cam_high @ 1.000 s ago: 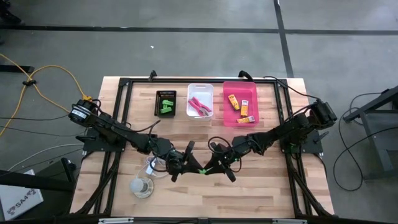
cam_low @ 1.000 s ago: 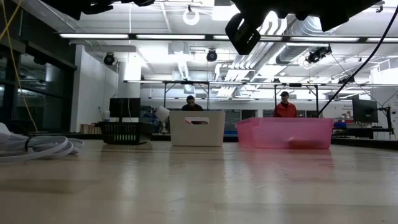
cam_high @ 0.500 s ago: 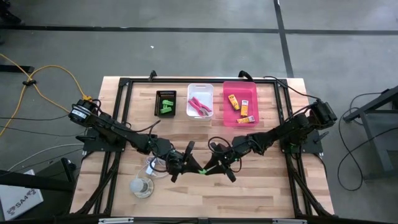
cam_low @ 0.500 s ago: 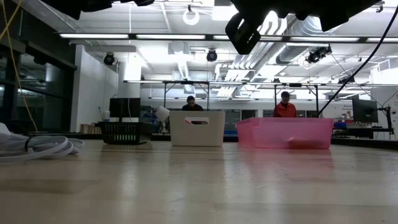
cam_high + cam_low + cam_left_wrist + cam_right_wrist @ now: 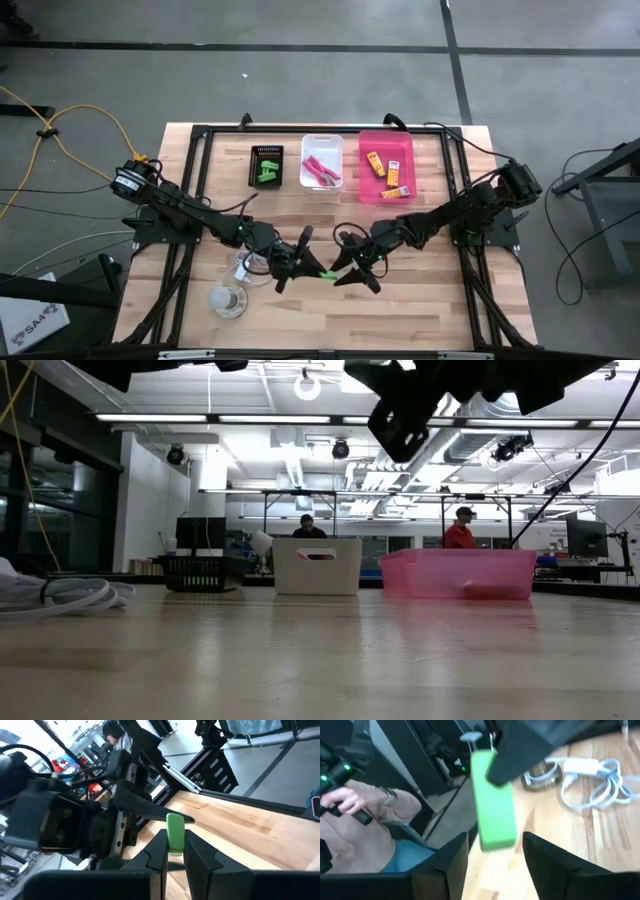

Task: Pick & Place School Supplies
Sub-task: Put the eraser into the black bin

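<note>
Left tool [image 5: 303, 262]: over the middle of the worktop [image 5: 420, 300], toward the near edge; its two dark fingers [image 5: 160, 852] are clamped on one end of a green piece [image 5: 326, 274], seen plainly in the left wrist view.
Right tool [image 5: 340, 272]: facing the left one from the other side, its fingers [image 5: 451, 857] spread apart on either side of the same green piece; in the right wrist view there is a gap between each finger and the piece, so it has hold of nothing.
Green piece: in the air between the two tools, above the wood, gripped by the left tool only; its free end points toward the right tool.
Black tray [image 5: 267, 166]: at the far side of the worktop, left of the other two containers, with more green pieces [image 5: 265, 174] inside.
White bin [image 5: 322, 146]: just beside the black tray, in the middle of the row, holding the pink-handled scissors [image 5: 320, 171].
Pink bin [image 5: 372, 192]: just right of the white bin, with yellow-orange packets [image 5: 374, 163] lying in it.
White cord [image 5: 245, 266]: coiled on the wood under the left arm, near the left tool.
Pale round object [image 5: 228, 300]: on the worktop near the front-left corner, close to the cord.
Room behind: two people [image 5: 461, 528] stand far back in the low view; a person's hand [image 5: 350, 800] and sleeve show in the right wrist view.
</note>
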